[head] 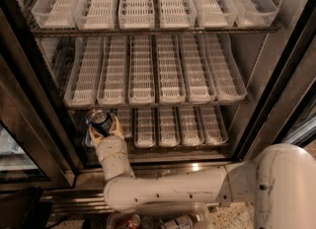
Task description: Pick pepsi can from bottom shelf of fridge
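The gripper [104, 128], fingers clenched round the can [98, 119] at the shelf's [177, 124] left end, could drop it if it clips the rack above [158, 103] coming out.

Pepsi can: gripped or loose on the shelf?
Gripped. The pepsi can sits between the two fingers of the gripper, one against each side, at the left end of the bottom shelf.
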Controlling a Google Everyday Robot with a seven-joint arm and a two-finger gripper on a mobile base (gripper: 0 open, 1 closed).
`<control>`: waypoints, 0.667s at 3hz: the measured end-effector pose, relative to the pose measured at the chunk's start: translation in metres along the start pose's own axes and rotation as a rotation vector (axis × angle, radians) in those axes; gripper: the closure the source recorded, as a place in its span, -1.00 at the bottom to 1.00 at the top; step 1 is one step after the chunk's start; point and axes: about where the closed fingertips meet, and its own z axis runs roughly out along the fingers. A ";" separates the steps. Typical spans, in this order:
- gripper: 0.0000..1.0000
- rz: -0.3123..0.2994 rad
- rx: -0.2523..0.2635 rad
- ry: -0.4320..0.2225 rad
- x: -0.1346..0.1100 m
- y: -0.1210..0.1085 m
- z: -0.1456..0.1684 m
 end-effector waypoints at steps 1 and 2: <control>1.00 -0.012 -0.037 0.088 0.007 -0.022 -0.024; 1.00 -0.012 -0.037 0.088 0.007 -0.022 -0.024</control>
